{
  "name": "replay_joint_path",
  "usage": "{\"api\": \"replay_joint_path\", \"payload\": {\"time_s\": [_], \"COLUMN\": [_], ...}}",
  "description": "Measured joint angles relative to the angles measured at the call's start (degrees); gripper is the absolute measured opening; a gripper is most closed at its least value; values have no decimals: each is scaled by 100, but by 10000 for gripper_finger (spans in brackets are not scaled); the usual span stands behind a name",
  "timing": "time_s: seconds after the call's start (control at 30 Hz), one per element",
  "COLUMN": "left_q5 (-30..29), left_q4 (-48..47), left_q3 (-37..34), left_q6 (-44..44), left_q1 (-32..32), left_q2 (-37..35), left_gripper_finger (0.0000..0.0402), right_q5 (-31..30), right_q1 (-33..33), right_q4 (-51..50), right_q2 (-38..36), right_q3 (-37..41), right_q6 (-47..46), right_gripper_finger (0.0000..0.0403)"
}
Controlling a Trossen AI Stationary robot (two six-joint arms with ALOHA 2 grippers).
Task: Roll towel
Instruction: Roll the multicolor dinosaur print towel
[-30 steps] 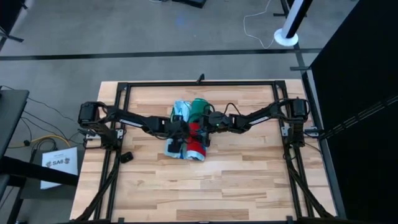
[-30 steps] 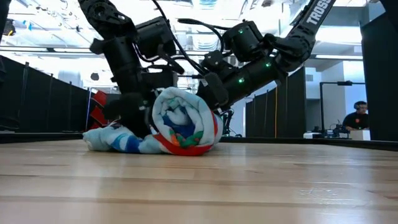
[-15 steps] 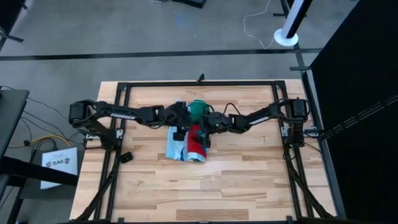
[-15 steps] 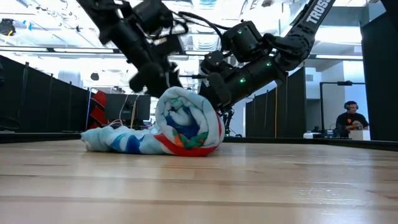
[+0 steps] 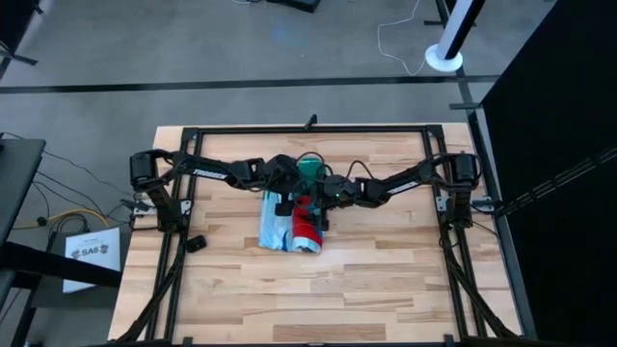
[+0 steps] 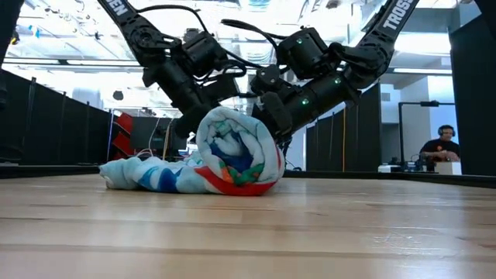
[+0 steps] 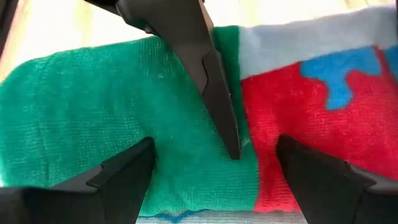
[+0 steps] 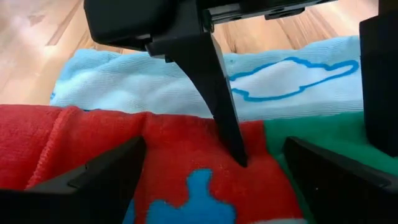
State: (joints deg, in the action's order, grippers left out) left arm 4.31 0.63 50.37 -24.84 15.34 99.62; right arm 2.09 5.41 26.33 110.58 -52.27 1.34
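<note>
Rolling is well along, by the look of it: the towel (image 6: 232, 155) sits near the middle of the table (image 5: 386, 280) as a fat coil whose spiral end faces the low camera, with a flat unrolled tail (image 6: 143, 174) trailing along the wood beside it, so some cloth is left to wind in. From above, the coil shows as the red and green band and the light-blue strip beside it is the loose part. The left gripper (image 5: 286, 185) is over the middle of the coil, its fingers spread wide over the green cloth in its wrist view (image 7: 124, 112), gripping nothing. The right gripper (image 5: 321, 198) rests against the red part of the coil, its fingers likewise spread over red and green cloth, the unrolled blue strip lying beyond them (image 8: 186, 84). Compared with a second ago, the left arm has lifted off the blue part near the roll's middle and come back down on the top of the coil, while the right arm has hardly shifted. The coil stands a little taller and rounder than before, and has crept slightly away from the tail.
</note>
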Motion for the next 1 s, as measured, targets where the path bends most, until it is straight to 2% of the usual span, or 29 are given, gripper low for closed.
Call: {"api": "replay_joint_path", "payload": {"time_s": [0.3,0.6,0.83,1.0], "left_q5": [-119,-183,-454,-487], "left_q4": [-426,1108,1403,1462], "left_q3": [-21,-858,-1061,-1095], "left_q6": [-61,597,1022,1078], "left_q1": [151,154,172,183], "left_q2": [56,59,59,63], "left_gripper_finger": [324,324,324,324], "right_q5": [-4,-7,-34,-38], "right_q1": [-5,-83,-414,-573], "right_q4": [-811,-677,-597,-281], "right_q2": [-651,-738,-699,-376], "right_q3": [28,17,-168,-172], "right_q6": [169,-121,-186,-320], "right_gripper_finger": [377,377,377,377]}}
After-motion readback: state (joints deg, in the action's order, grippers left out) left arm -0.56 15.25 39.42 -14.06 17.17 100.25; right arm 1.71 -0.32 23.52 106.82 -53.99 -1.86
